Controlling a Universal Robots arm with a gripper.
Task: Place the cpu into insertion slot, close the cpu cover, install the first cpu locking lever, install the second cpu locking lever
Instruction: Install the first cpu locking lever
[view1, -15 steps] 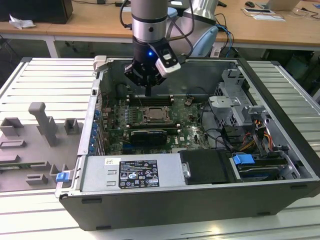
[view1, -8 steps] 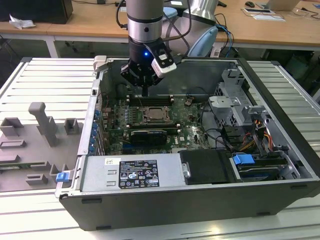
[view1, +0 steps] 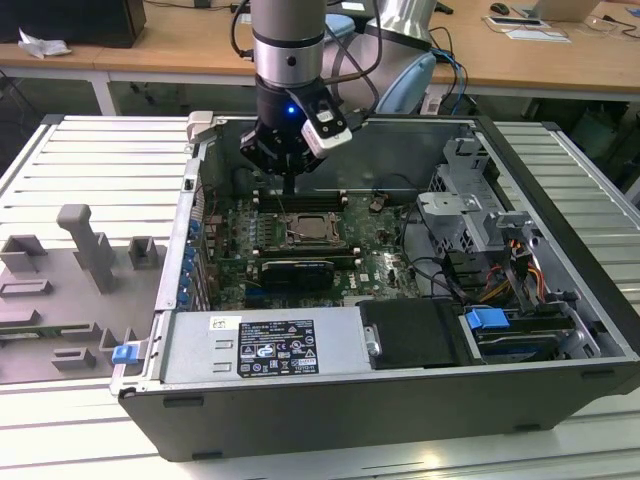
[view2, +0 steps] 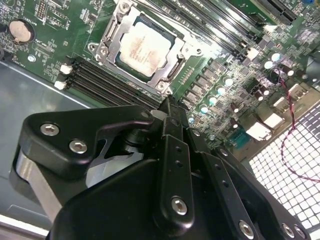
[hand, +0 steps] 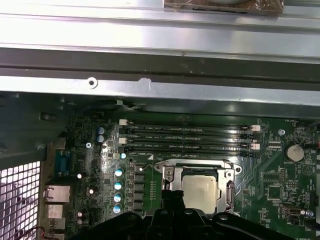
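The end effector (view1: 288, 186) hangs in the upper middle of the exterior view, pointing straight down into the open computer case (view1: 400, 410). Its fingers (view2: 169, 116) are clenched together with nothing between them. The tip sits just above the cpu (view1: 311, 230) in the frame, over the long black memory slots (hand: 190, 137). Whether it touches the board I cannot tell.

The cpu lies flat in the insertion slot (hand: 222, 195), near the centre of the exterior view, with its pale metal top facing up. The cpu cover (view2: 111, 40) is down around it, and the chip shows through the square window.

The green circuit board (view1: 375, 255) spreads out around the socket, and in the second wrist view a round coin battery (view2: 20, 31) sits on it well apart from the chip. A labelled power supply (view1: 265, 345) fills the lower middle of the case. The case rests on a slatted desk (view1: 90, 150), with grey fixture blocks (view1: 90, 245) at the exterior view's left.
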